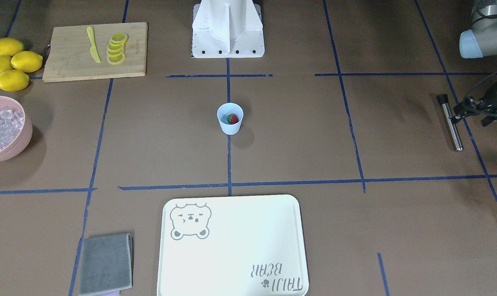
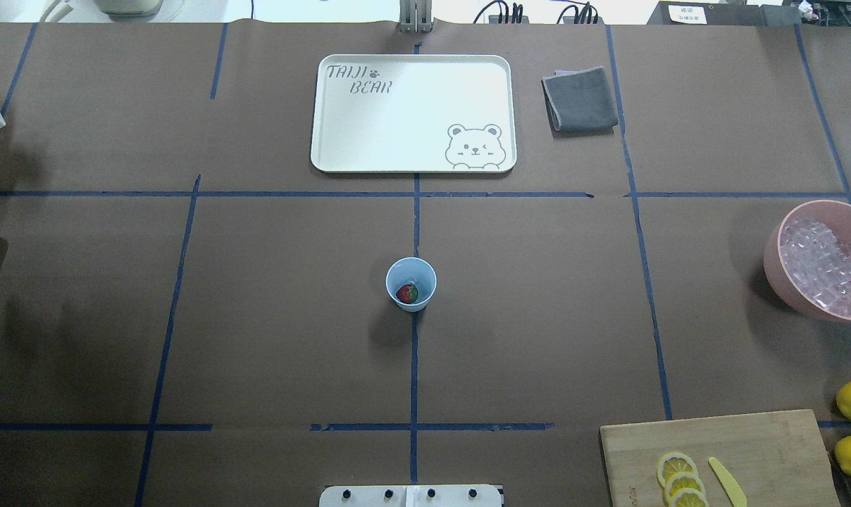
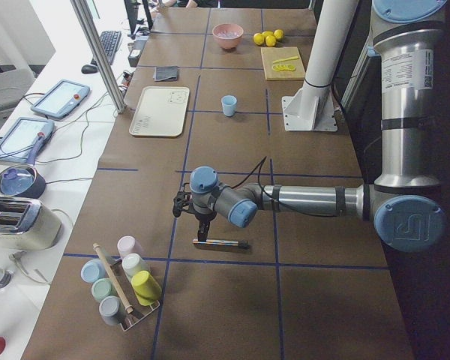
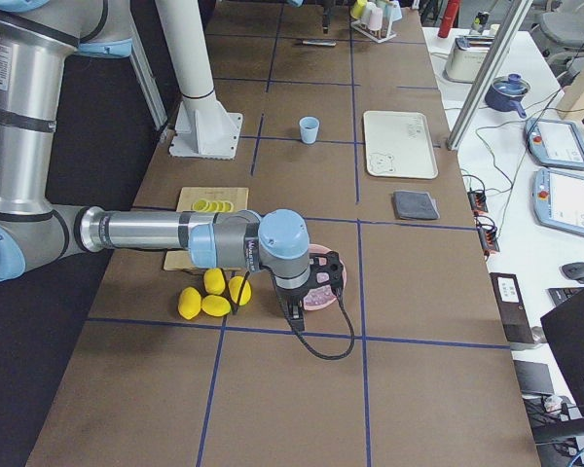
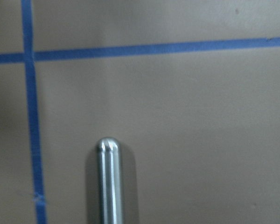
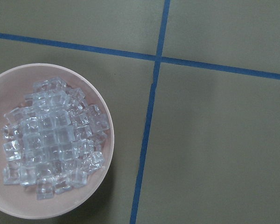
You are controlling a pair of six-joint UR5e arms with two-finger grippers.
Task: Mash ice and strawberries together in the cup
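Observation:
The light-blue cup (image 1: 230, 119) (image 2: 411, 284) stands upright at the table's centre with a red strawberry (image 1: 232, 119) (image 2: 407, 293) inside it. The ice (image 6: 53, 135) (image 2: 823, 264) fills a pink bowl (image 6: 105, 140) (image 1: 24, 135) at the table's right end. My right gripper (image 4: 313, 292) shows only in the exterior right view, hanging above that bowl; it is open. My left gripper (image 1: 454, 114) (image 3: 182, 206) hovers open just above a steel rod (image 1: 452, 123) (image 5: 109, 182) lying flat at the left end, holding nothing.
A white bear tray (image 2: 413, 113) and a grey cloth (image 2: 580, 98) lie on the far side. A cutting board (image 1: 95, 51) with lemon slices and a yellow knife, plus whole lemons (image 1: 12, 63), sit near the bowl. A rack of cups (image 3: 124, 289) stands beyond the rod.

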